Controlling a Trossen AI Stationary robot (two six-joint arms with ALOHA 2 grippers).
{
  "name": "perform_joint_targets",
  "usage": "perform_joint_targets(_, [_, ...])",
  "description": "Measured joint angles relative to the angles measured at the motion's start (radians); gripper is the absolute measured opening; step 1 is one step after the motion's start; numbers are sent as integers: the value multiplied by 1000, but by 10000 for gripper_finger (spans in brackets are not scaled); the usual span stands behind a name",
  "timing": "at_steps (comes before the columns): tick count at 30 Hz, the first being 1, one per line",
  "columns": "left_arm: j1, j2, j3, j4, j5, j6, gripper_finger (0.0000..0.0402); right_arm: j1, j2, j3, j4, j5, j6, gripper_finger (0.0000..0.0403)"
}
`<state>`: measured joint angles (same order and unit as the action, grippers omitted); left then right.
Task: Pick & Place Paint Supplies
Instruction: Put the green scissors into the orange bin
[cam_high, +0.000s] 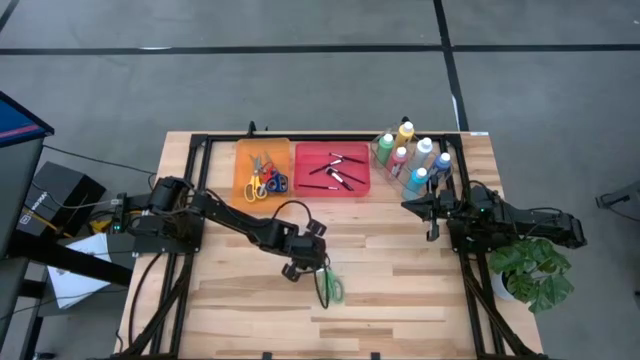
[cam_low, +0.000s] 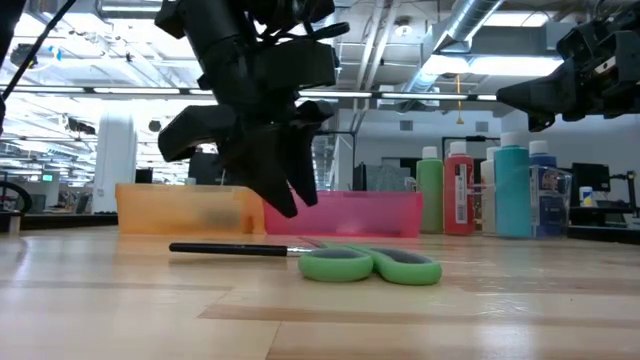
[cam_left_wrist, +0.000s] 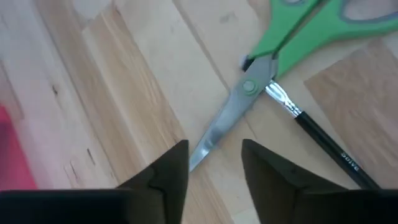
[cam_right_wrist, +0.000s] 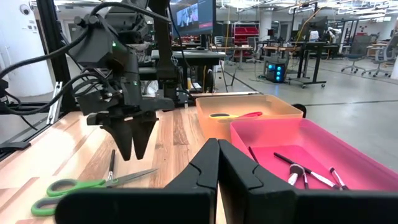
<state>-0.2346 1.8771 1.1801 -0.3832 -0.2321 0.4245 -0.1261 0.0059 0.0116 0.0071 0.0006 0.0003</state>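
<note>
Pick phase. We see the left gripper (cam_high: 300, 262) poised above the table, fingers (cam_left_wrist: 166, 177) parted and empty, just at 10 o'clock of the green scissors (cam_high: 331, 288), which lie flat beside a loose brush (cam_low: 232, 249). The right gripper (cam_high: 432, 218) waits closed by the paint bottles (cam_high: 413, 156). Next, we judge, comes lowering astride the blades, gripping, then carrying toward the orange tray (cam_high: 242, 172) at 11 o'clock.

Scissors (cam_high: 331, 288) and brush (cam_high: 322, 283) touching on table (cam_high: 400, 300), two bins (cam_high: 263, 170) behind, bottles (cam_high: 412, 160) far right

Green scissors (cam_left_wrist: 292, 37) handles cut off, brush (cam_left_wrist: 323, 140) end too
</note>
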Motion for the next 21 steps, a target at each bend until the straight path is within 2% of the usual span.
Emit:
perform_joint_targets(4, [28,0,0,38,25,46,186,0,0,0,0,0,0,0])
perform_joint_targets(7, [50,0,0,65,60,89,204,0,0,0,0,0,0,0])
perform_joint_targets(14, [81,2,0,65,193,118,200,0,0,0,0,0,0,0])
perform_joint_targets(21, [83,4,0,81,223,173,189,0,0,0,0,0,0,0])
